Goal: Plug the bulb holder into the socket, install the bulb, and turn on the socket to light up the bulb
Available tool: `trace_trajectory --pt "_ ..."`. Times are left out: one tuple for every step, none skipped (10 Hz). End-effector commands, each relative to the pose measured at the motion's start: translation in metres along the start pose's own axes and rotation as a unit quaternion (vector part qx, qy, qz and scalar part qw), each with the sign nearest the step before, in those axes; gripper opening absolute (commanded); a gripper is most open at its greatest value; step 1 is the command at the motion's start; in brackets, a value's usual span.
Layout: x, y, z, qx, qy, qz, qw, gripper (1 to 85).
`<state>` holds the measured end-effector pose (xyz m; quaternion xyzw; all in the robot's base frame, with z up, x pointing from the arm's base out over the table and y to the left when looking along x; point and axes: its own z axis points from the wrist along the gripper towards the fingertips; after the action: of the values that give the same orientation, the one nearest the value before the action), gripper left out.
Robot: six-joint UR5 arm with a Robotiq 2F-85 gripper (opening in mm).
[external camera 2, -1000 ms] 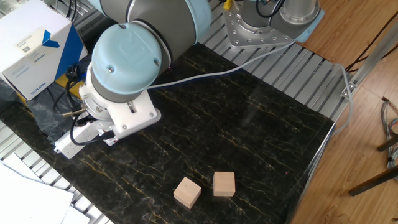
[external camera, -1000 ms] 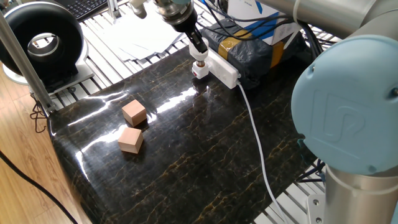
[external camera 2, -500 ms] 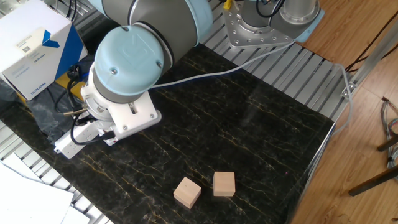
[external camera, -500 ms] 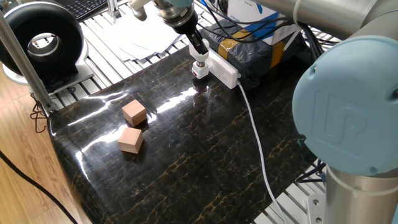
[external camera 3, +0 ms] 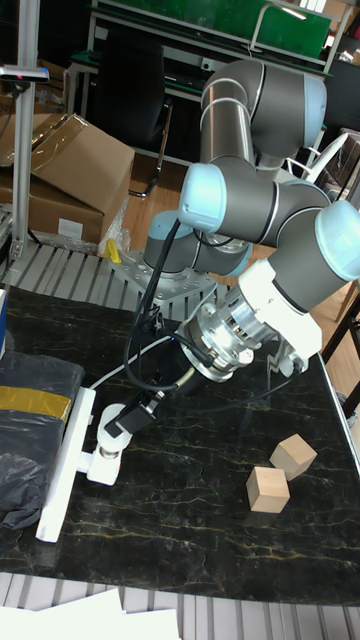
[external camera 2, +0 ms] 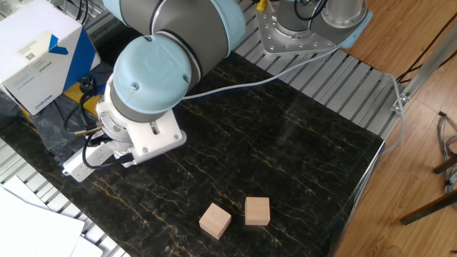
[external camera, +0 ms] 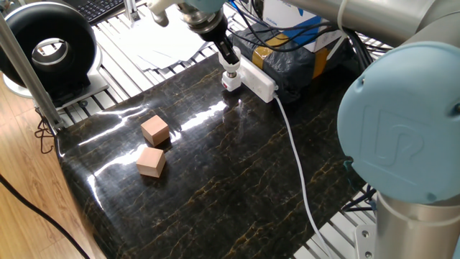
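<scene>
Little changed since earlier frame: arm shifted slightly. Gripper (external camera 3: 112,432) angled down-left, clamped on bulb (external camera: 231,70) seated in bulb holder (external camera: 231,82) plugged beside socket (external camera 3: 66,462) end.

My gripper (external camera 3: 118,428) reaches down at a slant to the bulb (external camera: 231,70), which stands in the bulb holder (external camera: 231,82) just beside the socket (external camera: 257,80) at the far edge of the table (external camera: 237,180); behind the socket lies a wrapped box (external camera 3: 30,440); the socket's cable (external camera: 298,165) trails toward my base; two wooden cubes (external camera: 153,146) sit near each other, well apart from the socket.
</scene>
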<state>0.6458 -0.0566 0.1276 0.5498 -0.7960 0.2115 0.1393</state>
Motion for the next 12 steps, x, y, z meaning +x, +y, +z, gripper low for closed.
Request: trace_trajectory --pt "-0.0014 0.0001 0.0024 -0.004 -0.005 0.008 1.0000 25.3" --pt "-0.0012 0.0026 0.0018 -0.007 -0.005 0.008 0.9999 25.3" --pt "-0.0007 0.0052 0.0011 -0.011 -0.005 0.008 0.9999 25.3" --pt "-0.0012 0.0068 0.0009 -0.014 -0.007 0.006 0.9999 25.3" --pt "-0.0019 0.0070 0.0012 -0.014 -0.007 0.006 0.9999 25.3" --pt "-0.0021 0.0072 0.0020 -0.014 -0.007 0.008 0.9998 25.3" --pt "-0.0019 0.0069 0.0029 -0.014 -0.007 0.010 0.9998 25.3" --pt "-0.0018 0.0064 0.0047 -0.014 -0.008 0.012 0.9998 25.3" --pt "-0.0033 0.0086 0.0052 -0.019 -0.010 0.014 0.9997 25.0" --pt "-0.0034 0.0082 0.0057 -0.019 -0.010 0.016 0.9996 25.0" --pt "-0.0030 0.0076 0.0060 -0.018 -0.008 0.017 0.9996 25.0" --pt "-0.0027 0.0065 0.0051 -0.018 -0.007 0.017 0.9997 24.7"
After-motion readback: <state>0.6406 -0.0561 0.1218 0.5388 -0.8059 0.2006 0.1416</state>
